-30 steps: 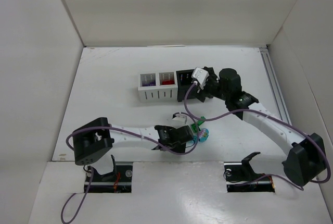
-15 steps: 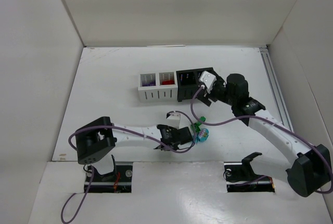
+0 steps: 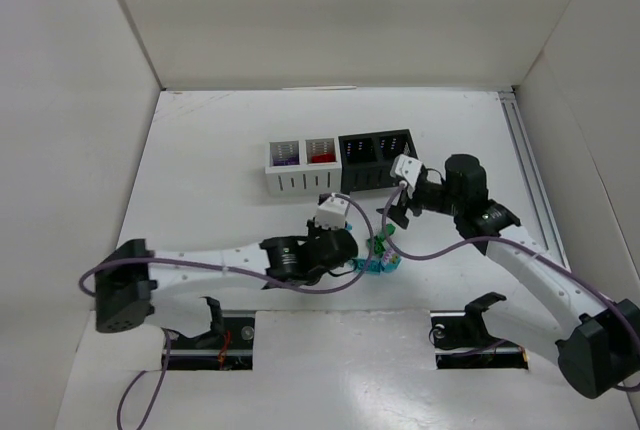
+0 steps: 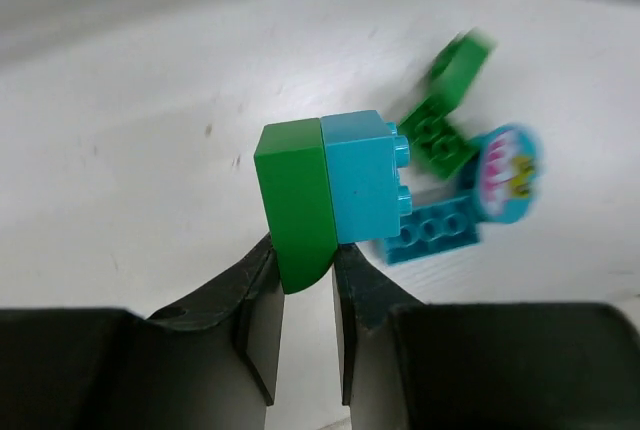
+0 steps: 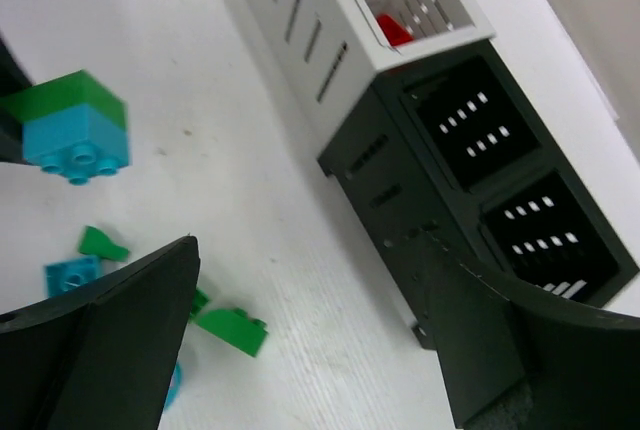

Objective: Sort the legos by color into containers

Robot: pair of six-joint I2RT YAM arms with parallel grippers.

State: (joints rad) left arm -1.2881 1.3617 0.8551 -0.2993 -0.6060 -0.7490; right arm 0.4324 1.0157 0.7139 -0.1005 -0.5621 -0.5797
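The left gripper (image 4: 300,285) has its jaws pinched narrowly on the lower end of a green plastic brick (image 4: 295,200), which is joined to a teal studded brick (image 4: 362,175). The right gripper (image 5: 310,250) has its jaws spread wide, holding nothing.

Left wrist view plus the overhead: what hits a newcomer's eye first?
The left gripper pinching a green brick stuck to a teal brick, beside the loose green and teal pieces. Then the bin row at mid-table, a red lego and a purple lego in its white pair.
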